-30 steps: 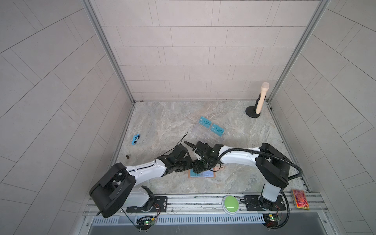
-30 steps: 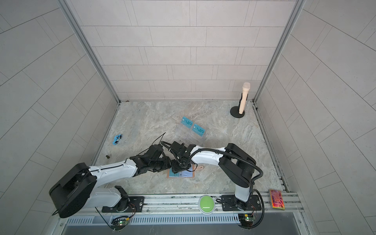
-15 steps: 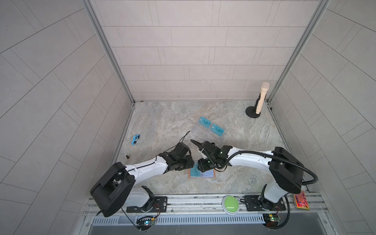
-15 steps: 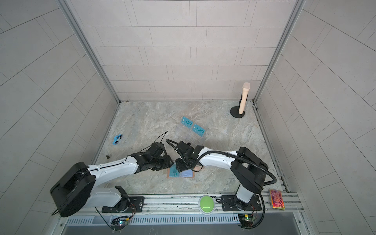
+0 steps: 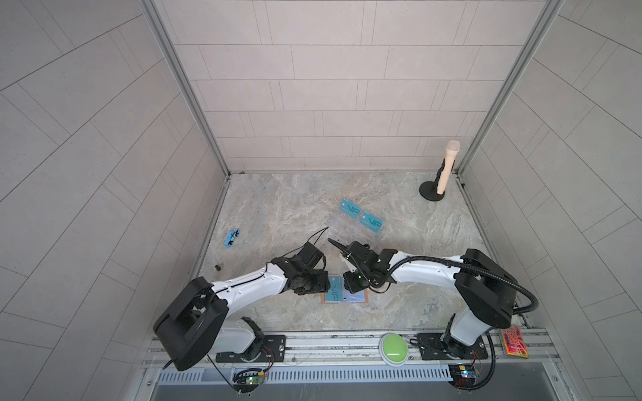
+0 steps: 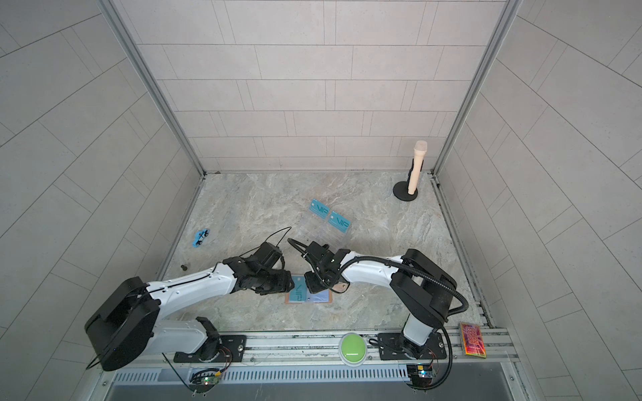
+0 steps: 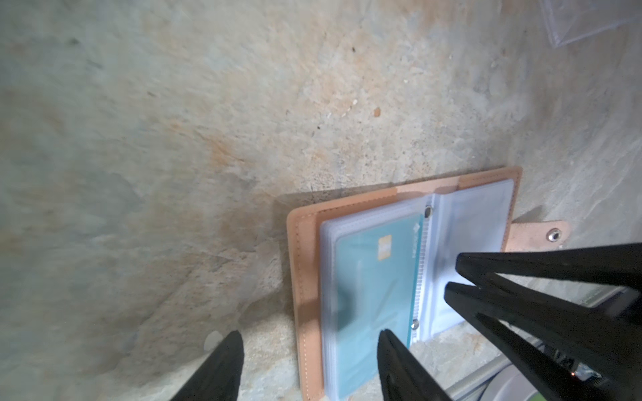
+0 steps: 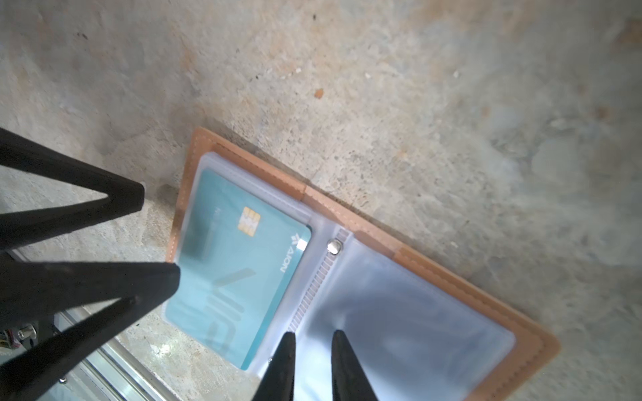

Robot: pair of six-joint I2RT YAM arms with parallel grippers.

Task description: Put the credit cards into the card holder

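Note:
The card holder lies open near the table's front, tan-pink with pale pockets. One teal credit card sits in the pocket on its left page. Two more teal credit cards rest on a clear stand farther back. My left gripper is open and straddles the holder's left edge and that card. My right gripper hovers over the empty right page of the holder. A narrow gap shows between its jaws, with nothing seen in it.
The clear acrylic stand stands just behind both grippers. A beige microphone on a black base is at the back right. A small blue toy lies at the left wall. A green button and an orange-pink slab sit on the front rail.
My right jaws have narrowed and my left jaws have widened. The two grippers have drawn apart, uncovering the holder with the teal card in it. The right arm's elbow has swung right.

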